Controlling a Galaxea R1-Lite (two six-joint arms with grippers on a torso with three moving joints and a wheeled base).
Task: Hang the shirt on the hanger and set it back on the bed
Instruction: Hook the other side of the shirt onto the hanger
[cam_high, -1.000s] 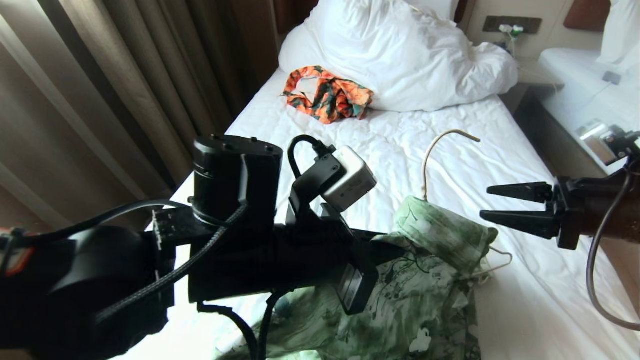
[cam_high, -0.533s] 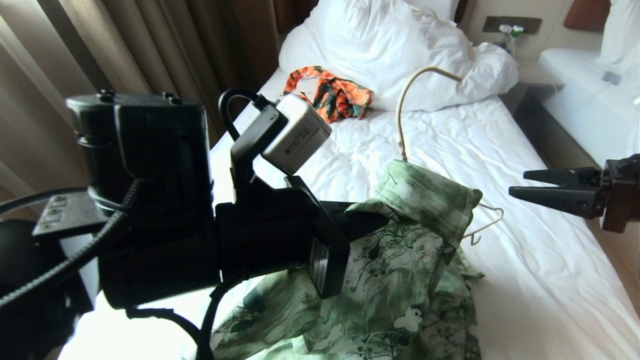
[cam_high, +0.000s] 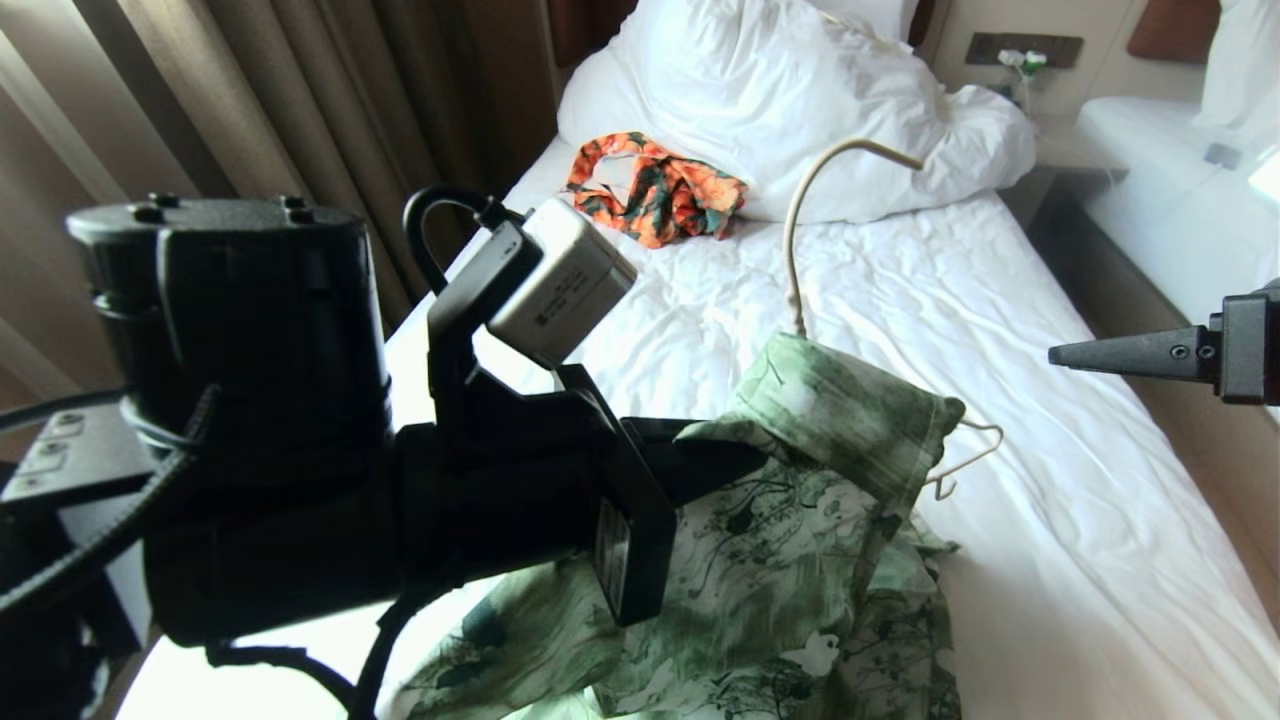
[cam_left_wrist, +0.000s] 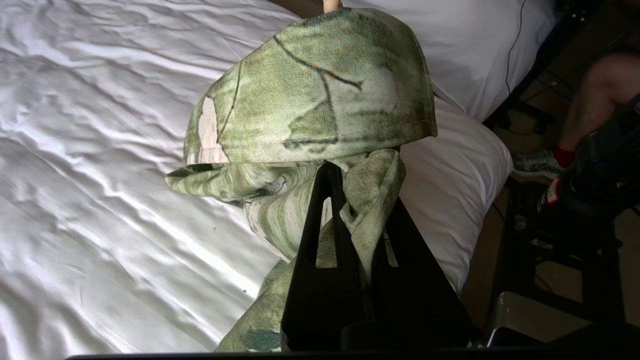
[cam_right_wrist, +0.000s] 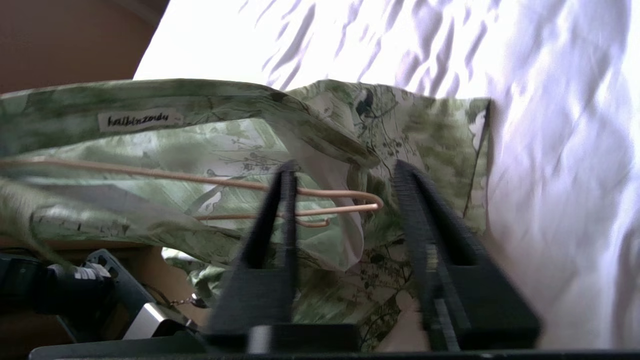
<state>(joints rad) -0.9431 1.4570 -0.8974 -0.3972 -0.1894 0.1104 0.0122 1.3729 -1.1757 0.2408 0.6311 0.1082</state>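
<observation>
The light green flowered shirt (cam_high: 790, 560) hangs bunched over the cream wire hanger (cam_high: 800, 220), whose hook sticks up above the collar. One hanger end (cam_high: 975, 445) pokes out on the right. My left gripper (cam_high: 750, 455) is shut on a fold of the shirt (cam_left_wrist: 310, 90) just under the collar (cam_left_wrist: 357, 185), holding it above the bed (cam_high: 1050, 520). My right gripper (cam_high: 1055, 355) hovers at the right edge, apart from the shirt. Its jaws stand open with nothing between them (cam_right_wrist: 345, 166); the hanger end (cam_right_wrist: 325, 192) and shirt (cam_right_wrist: 225, 135) lie beyond.
An orange and dark green garment (cam_high: 655, 190) lies near the bunched white duvet (cam_high: 800, 110) at the head of the bed. Brown curtains (cam_high: 250, 120) hang on the left. Another white bed (cam_high: 1160, 180) stands across the aisle. A person's leg (cam_left_wrist: 595, 100) shows beside the bed.
My left arm has lifted the shirt and hanger, so the hook stands higher. The right gripper has drawn back toward the right edge and rolled, with its jaws narrower than before.
</observation>
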